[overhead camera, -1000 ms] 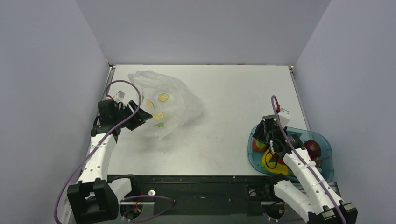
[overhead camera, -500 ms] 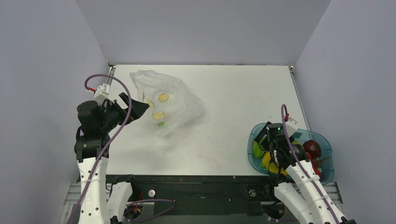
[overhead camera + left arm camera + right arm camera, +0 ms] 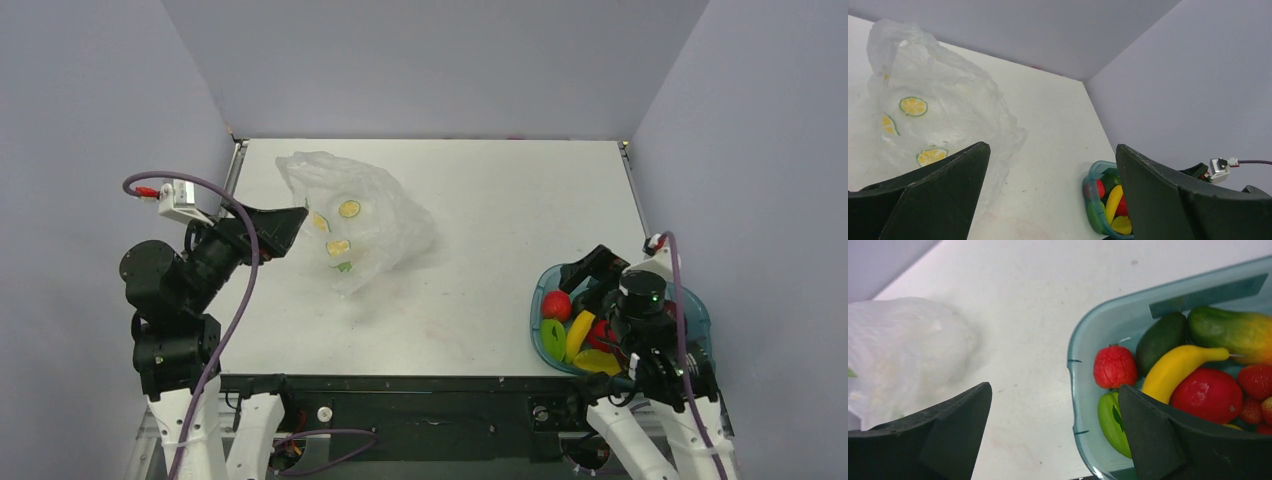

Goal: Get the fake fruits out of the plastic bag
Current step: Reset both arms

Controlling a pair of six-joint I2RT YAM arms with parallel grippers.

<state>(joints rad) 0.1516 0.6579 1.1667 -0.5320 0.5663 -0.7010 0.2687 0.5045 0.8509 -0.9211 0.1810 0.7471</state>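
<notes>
The plastic bag (image 3: 380, 225) lies crumpled at the table's back left, and yellow-green slices (image 3: 349, 208) show through its film. It also shows in the left wrist view (image 3: 953, 95) with the slices (image 3: 913, 106), and in the right wrist view (image 3: 908, 350). My left gripper (image 3: 288, 222) (image 3: 1052, 150) is open and empty, raised beside the bag's left edge. My right gripper (image 3: 588, 278) (image 3: 1054, 390) is open and empty, above the tray's left rim. Fake fruits lie in the tray: a red one (image 3: 1115, 366), a banana (image 3: 1178, 367) and a green piece (image 3: 1112, 417).
The teal translucent tray (image 3: 537, 320) (image 3: 1073, 355) stands at the near right and also holds a dark green fruit (image 3: 1160, 340), a large red one (image 3: 1207, 394) and strawberries. Purple cables loop over both arms. Grey walls enclose the table on three sides.
Both arms have drawn back toward their bases and risen. My left gripper has come away from the bag. My right gripper has lifted off the tray's fruits.
</notes>
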